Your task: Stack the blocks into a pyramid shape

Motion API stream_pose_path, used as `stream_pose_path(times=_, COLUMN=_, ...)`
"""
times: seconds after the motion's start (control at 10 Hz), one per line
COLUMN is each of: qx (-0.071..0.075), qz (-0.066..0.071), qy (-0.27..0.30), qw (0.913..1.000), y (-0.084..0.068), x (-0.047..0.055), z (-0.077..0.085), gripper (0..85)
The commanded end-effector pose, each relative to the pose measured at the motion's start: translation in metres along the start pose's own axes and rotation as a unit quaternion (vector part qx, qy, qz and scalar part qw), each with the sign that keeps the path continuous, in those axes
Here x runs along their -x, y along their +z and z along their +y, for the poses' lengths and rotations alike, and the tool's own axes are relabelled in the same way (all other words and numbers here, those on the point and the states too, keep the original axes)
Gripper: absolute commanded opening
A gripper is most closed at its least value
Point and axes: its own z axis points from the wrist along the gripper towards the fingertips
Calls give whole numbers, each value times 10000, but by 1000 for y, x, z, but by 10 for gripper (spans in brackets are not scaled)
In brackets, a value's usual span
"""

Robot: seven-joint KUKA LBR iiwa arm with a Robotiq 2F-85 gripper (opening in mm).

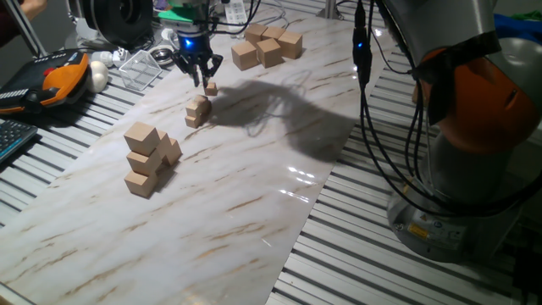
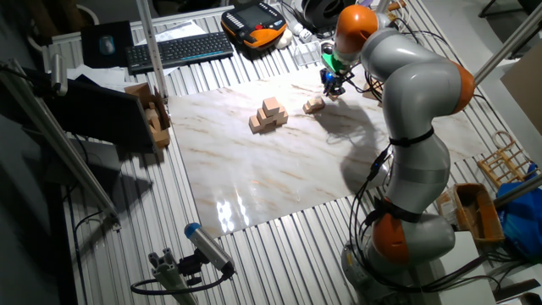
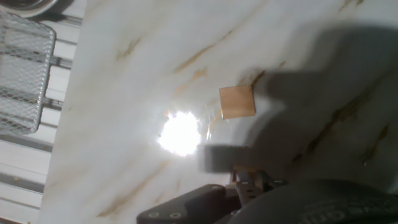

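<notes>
**Gripper hangs just above a lone block, near the small stack**

You have the marble board (image 1: 254, 195) as your landmark: it lies on a slatted metal table (image 1: 398, 271) and carries every cube. The arm (image 2: 415, 93) reaches over the board's far end from its orange-jointed base beside the board and throws a wide shadow across it.

On the board's near part stands a pile of bigger cubes (image 1: 148, 157), well apart from the gripper. At the board's far corner sits a cluster of large cubes (image 1: 267, 44). Off the board, beyond its far left edge, you see a wire basket (image 1: 140, 68), an orange-and-black pendant (image 1: 59, 80) and a keyboard (image 2: 179, 48).

The small stack of blocks (image 1: 196, 111) stands toward the middle of the board's far half. One single block (image 1: 210, 87) lies just beyond it, apart from the stack. The gripper (image 1: 199, 74) hangs just over that single block, fingers pointing down and holding nothing; the jaws stand slightly open. The hand view shows that block flat on the marble beside a bright glare spot.
</notes>
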Motion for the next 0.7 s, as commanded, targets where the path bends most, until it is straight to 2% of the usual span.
stream_pose_path(times=0.0, qx=-3, qz=12, qy=12, qw=10000, y=0, x=0, z=0, gripper=0)
stream_pose_path(times=0.1, qx=-18, qz=48, qy=-2, qw=10000, y=0, x=0, z=0, gripper=0)
stream_pose_path(times=0.2, qx=46, qz=102, qy=-121, qw=9999, y=0, x=0, z=0, gripper=0)
stream_pose_path(times=0.3, qx=52, qz=36, qy=-285, qw=9996, y=0, x=0, z=0, gripper=0)
stream_pose_path(times=0.5, qx=-176, qz=-239, qy=-391, qw=9988, y=0, x=0, z=0, gripper=0)
stream_pose_path(times=0.6, qx=-191, qz=-225, qy=-505, qw=9983, y=0, x=0, z=0, gripper=0)
